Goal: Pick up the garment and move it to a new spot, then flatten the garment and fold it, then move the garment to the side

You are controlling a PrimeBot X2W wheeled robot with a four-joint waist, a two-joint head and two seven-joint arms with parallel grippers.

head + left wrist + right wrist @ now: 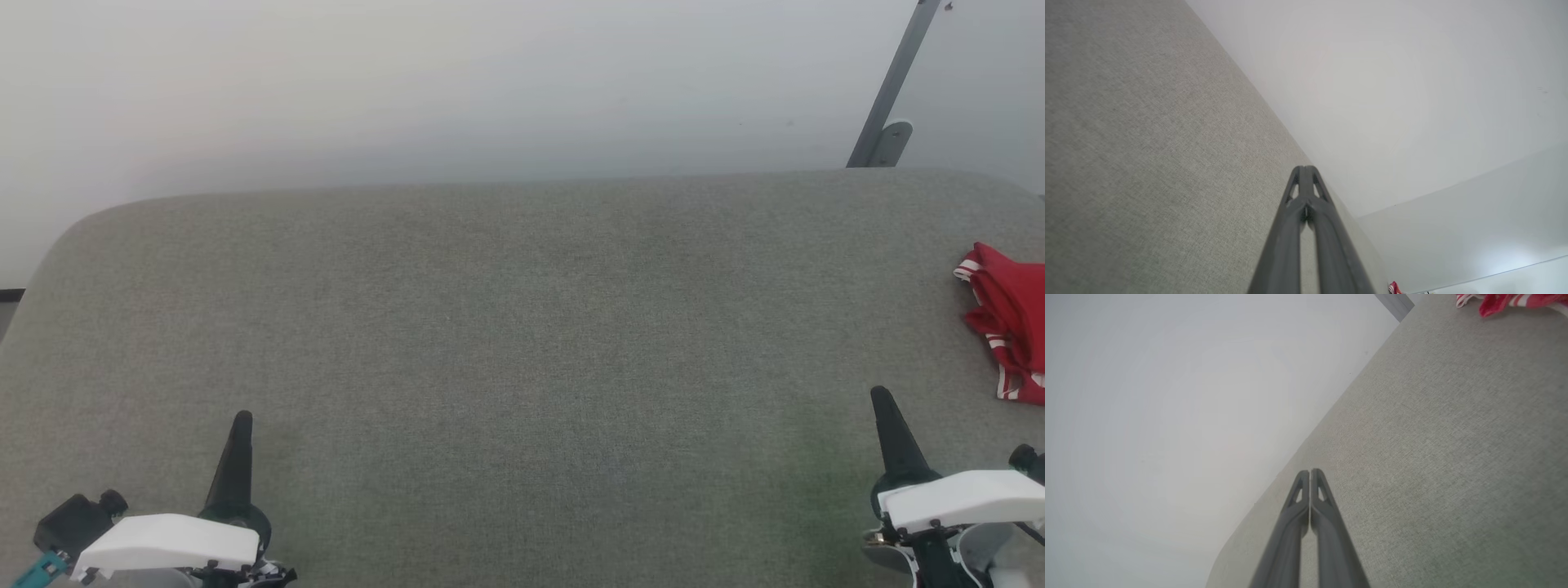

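The garment (1008, 322) is a crumpled red shirt with red-and-white striped trim, lying at the right edge of the grey fabric table (522, 343), partly cut off by the head view's border. A strip of the garment (1511, 302) runs along the top right of the right wrist view, and a sliver of the garment (1393, 288) sits at the bottom of the left wrist view. My right gripper (880, 394) is shut and empty, below and left of the garment. My left gripper (242, 418) is shut and empty at the lower left, far from it.
A pale wall rises behind the table's far edge. A grey metal bar (891, 90) with a bracket leans at the back right. The table's far left corner is rounded, with a dark strip of floor beside it.
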